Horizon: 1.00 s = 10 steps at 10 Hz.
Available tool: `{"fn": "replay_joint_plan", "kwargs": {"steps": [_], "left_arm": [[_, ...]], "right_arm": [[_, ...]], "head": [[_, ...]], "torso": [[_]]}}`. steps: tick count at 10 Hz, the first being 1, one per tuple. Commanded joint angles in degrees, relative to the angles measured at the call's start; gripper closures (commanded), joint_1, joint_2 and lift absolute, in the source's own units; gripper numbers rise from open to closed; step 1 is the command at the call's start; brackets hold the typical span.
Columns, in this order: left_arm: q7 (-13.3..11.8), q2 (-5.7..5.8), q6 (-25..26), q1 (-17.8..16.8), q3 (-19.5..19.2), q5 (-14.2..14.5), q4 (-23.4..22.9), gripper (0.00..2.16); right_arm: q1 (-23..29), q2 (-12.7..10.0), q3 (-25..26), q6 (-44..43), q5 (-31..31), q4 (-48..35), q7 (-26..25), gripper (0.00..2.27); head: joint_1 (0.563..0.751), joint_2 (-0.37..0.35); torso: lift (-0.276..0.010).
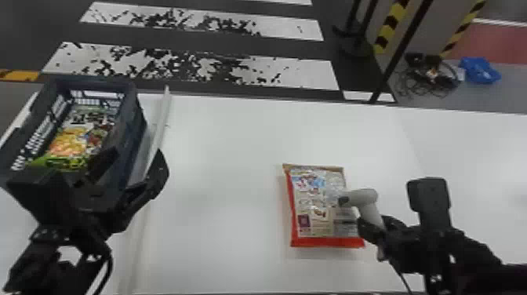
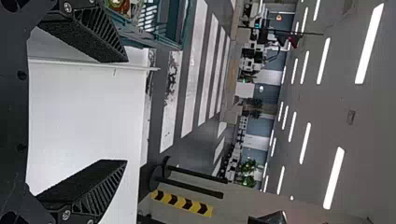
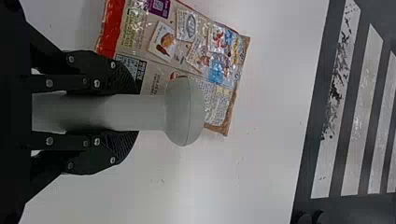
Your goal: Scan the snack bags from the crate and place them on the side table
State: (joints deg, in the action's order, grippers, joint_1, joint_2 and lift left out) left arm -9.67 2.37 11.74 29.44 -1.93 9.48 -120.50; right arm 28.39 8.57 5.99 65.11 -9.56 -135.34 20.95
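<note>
In the head view a snack bag (image 1: 317, 204) with red edges lies flat on the white table. My right gripper (image 1: 378, 231) is shut on the handle of a grey scanner (image 1: 366, 196), whose head is over the bag's right side. The right wrist view has the right gripper (image 3: 116, 112) clamped on the scanner (image 3: 184, 111), with the bag (image 3: 187, 51) beside and below it. At the crate's near end is my left gripper (image 1: 125, 172), open and holding nothing. The left wrist view shows the left gripper (image 2: 116, 112) with fingers wide apart. More snack bags (image 1: 78, 137) lie inside the crate (image 1: 135, 117).
A raised white strip (image 1: 159, 121) runs along the table (image 1: 219, 157) between crate and bag. Beyond the table's far edge are a striped floor, a black stand (image 1: 355, 43), cables and a blue object (image 1: 480, 70). A cord hangs from the scanner.
</note>
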Motion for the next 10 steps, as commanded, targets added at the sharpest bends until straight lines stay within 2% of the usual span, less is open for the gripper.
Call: {"fn": "replay_joint_plan", "kwargs": {"steps": [1,4,10], "left_arm": [[-0.1,0.0,0.0,0.0,0.0,0.0,-0.1,0.11],[-0.2,0.0,0.0,0.4,0.0,0.1,-0.3,0.11],[-0.2,0.0,0.2,0.4,0.3,0.1,-1.0,0.11]], "right_arm": [[-2.0,-0.2,1.2,-0.1,0.2,1.9,-0.6,2.05],[-6.5,0.2,2.9,-9.4,0.3,10.6,-3.0,2.05],[-14.9,2.2,3.9,-19.6,0.7,27.7,-6.4,2.04]], "head": [[0.695,-0.116],[0.695,-0.155],[0.695,-0.208]], "torso": [[-0.094],[-0.094],[-0.094]]}}
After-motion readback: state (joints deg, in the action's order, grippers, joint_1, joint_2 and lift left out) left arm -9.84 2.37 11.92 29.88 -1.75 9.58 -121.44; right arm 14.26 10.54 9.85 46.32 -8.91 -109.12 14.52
